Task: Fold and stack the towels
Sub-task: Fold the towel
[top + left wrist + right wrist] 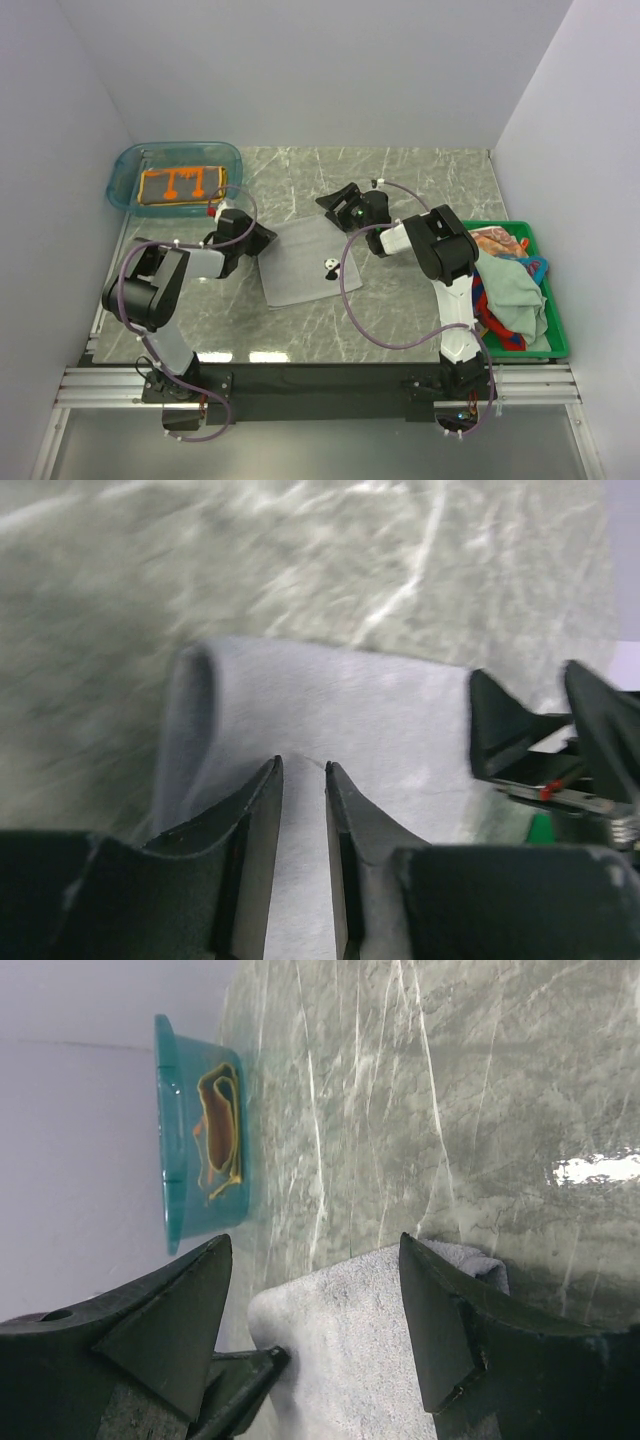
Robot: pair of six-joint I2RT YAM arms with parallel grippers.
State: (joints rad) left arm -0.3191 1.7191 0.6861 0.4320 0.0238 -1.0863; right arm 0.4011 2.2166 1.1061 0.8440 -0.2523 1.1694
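Observation:
A pale grey-white towel (300, 262) lies spread flat on the marble table. My left gripper (265, 238) sits low over its left side. In the left wrist view its jaws (303, 768) stand a narrow gap apart, and the flat towel (330, 710) shows between them with nothing pinched. The towel's far corners curl up. My right gripper (335, 200) hovers wide open over the towel's far right corner (370, 1350), astride it (315, 1240). A dark grey towel with orange figures (180, 185) lies folded in the teal tub (125, 165).
The green crate (560, 330) at the right holds a heap of towels, pale green (515, 300) on top of red and blue (490, 315). The teal tub (175, 1160) stands at the far left. White walls close in the table on three sides.

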